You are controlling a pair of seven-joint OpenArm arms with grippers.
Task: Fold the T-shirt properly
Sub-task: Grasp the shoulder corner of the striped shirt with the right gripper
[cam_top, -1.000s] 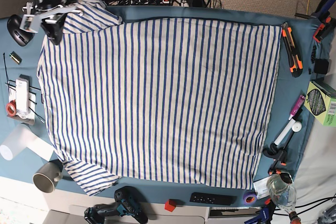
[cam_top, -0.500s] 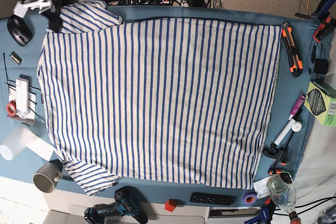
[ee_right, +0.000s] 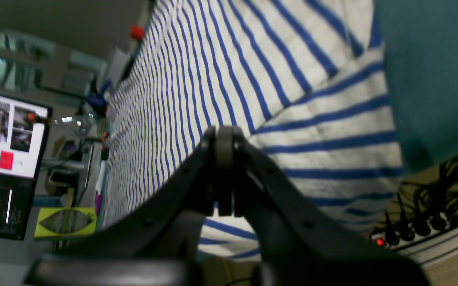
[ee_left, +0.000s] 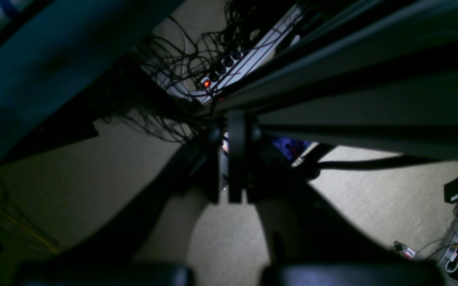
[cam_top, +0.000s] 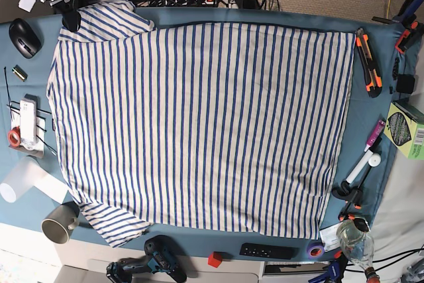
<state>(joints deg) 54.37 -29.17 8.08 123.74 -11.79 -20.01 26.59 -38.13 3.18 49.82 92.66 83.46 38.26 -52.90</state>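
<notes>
The T-shirt [cam_top: 199, 124], white with thin blue stripes, lies spread flat over most of the blue table [cam_top: 371, 117], sleeves at the left. My right gripper [cam_top: 69, 20] hangs at the far left corner, just over the outer edge of the far sleeve [cam_top: 106, 21]. In the right wrist view this gripper [ee_right: 224, 135] is shut, with striped cloth [ee_right: 312, 119] beneath it and nothing visible between its fingers. The left gripper [ee_left: 235, 127] is shut and empty, off the table, facing the floor and cables. It shows at the top edge of the base view, right of the middle.
A black mouse [cam_top: 23, 29], a red tape roll [cam_top: 13, 137], a white cup [cam_top: 16, 183] and a grey mug [cam_top: 59, 223] line the left edge. A drill [cam_top: 149, 266] and a remote [cam_top: 268, 251] lie in front. An orange knife [cam_top: 368, 64], a green box [cam_top: 405, 130] and a bottle [cam_top: 354, 243] sit at the right.
My right gripper, shut throughout, has moved from above the shirt's far shoulder out toward the far left table corner, uncovering the sleeve. The shirt has not shifted.
</notes>
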